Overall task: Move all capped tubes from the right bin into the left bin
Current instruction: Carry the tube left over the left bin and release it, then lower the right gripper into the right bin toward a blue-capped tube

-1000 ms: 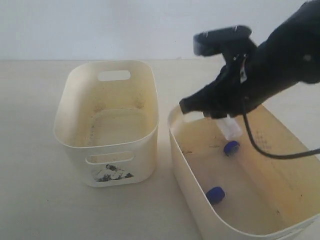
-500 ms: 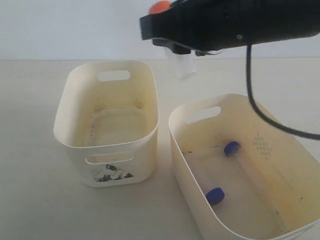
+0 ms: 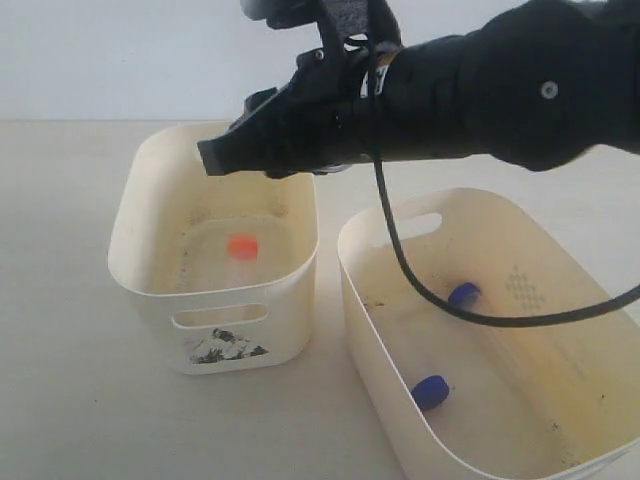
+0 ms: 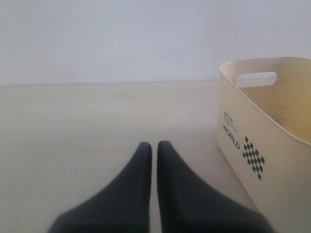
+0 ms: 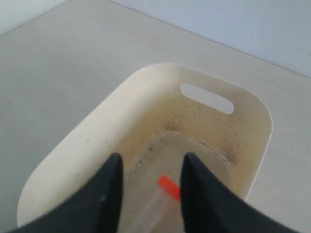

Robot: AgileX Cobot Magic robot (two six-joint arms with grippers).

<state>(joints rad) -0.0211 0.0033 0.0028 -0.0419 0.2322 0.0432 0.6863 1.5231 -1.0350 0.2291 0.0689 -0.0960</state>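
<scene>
Pale beige bench (image 3: pixel 60 400) out in front, matte and even in tone, spreading wide to both sides. Behind it, plain wall (image 3: pixel 110 50), whitish with a faint blue-grey cast, rising straight up. Meeting along one clean seam, level across the exterior view and level again in the left wrist view. Soft, faint shadows lying on the bench surface. Seen from the right wrist view, same bench looking greyer, same wall just showing beyond it.
</scene>
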